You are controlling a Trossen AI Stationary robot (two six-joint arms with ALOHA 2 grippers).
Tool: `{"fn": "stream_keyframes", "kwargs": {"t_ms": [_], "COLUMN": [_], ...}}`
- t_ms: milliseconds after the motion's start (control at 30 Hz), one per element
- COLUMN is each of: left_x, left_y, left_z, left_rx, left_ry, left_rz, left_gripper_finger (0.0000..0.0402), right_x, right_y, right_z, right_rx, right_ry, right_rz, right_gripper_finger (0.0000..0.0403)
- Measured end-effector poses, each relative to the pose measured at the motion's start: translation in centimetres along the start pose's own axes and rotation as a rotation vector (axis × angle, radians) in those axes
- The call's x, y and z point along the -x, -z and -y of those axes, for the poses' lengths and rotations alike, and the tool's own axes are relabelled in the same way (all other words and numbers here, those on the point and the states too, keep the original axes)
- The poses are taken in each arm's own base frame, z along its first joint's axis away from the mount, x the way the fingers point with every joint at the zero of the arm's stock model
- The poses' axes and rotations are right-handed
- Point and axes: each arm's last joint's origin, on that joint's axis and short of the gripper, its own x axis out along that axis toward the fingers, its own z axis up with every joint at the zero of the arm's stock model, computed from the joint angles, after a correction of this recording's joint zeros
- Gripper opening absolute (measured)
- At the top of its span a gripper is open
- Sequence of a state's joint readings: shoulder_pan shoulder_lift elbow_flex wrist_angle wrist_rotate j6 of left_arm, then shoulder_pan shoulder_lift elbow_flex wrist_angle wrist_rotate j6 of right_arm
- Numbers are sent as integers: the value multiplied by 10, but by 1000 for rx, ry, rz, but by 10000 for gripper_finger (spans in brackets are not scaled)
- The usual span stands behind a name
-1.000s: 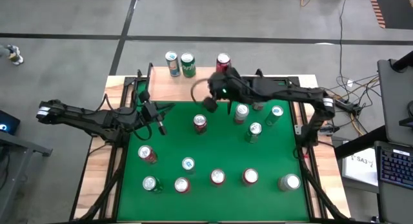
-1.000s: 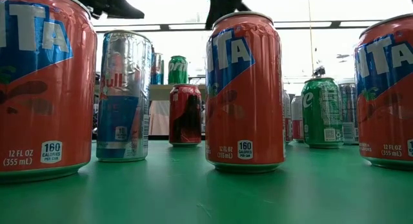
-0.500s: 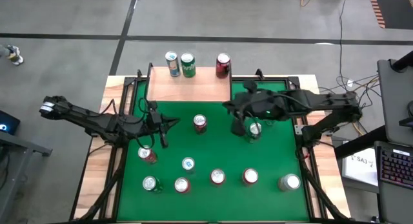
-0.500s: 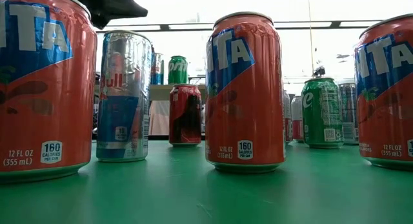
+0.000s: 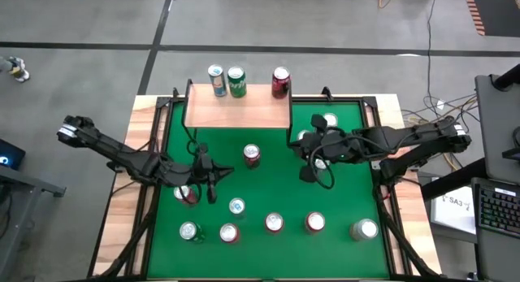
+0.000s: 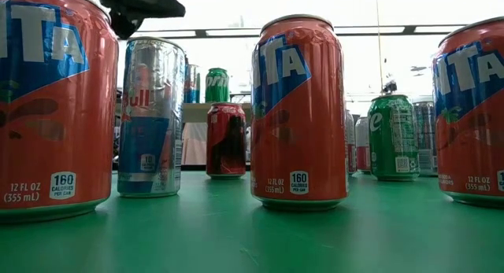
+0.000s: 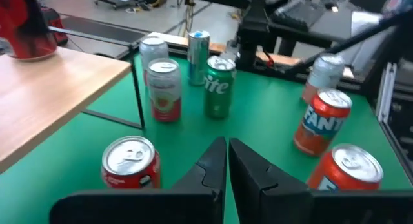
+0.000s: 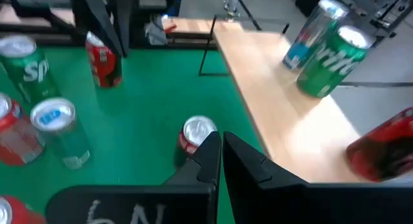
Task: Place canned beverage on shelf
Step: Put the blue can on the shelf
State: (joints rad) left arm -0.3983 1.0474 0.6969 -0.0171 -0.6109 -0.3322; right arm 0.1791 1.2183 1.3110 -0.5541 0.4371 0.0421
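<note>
Green bench: closed, empty right gripper has been withdrawn from the light-wood shelf; closed left gripper shifted nearer.

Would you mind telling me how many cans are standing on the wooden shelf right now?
3, all along the far edge of the shelf: a blue-and-silver can at the left end, a green can beside it, and a dark red can near the right end. None looks hidden.
</note>
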Motion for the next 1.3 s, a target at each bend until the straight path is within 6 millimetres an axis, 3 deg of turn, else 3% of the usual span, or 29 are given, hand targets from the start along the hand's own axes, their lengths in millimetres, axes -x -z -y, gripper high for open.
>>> {"fn": "stream_keyframes", "kwargs": {"t_ms": [200, 467, 1033, 1300], "left_x": [-5, -12, -30, -24], "left_y": [-8, -4, 6, -2], "left_z": [9, 12, 8, 12], "left_rx": [-63, -147, -292, -294], "left_ry": [-18, -36, -86, 76], "left_rz": [-74, -133, -191, -230], "left_gripper_finger": [2, 1, 2, 2], "right_x": [-11, -19, -39, -41], "right_y": [25, 41, 65, 65], "right_z": [-8, -11, -19, -20], "right_rx": [32, 16, 31, -6], "right_ry": [-84, -94, -100, -100], "right_rz": [-72, -119, -34, -9], "right_gripper_finger": [9, 9, 9, 9]}}
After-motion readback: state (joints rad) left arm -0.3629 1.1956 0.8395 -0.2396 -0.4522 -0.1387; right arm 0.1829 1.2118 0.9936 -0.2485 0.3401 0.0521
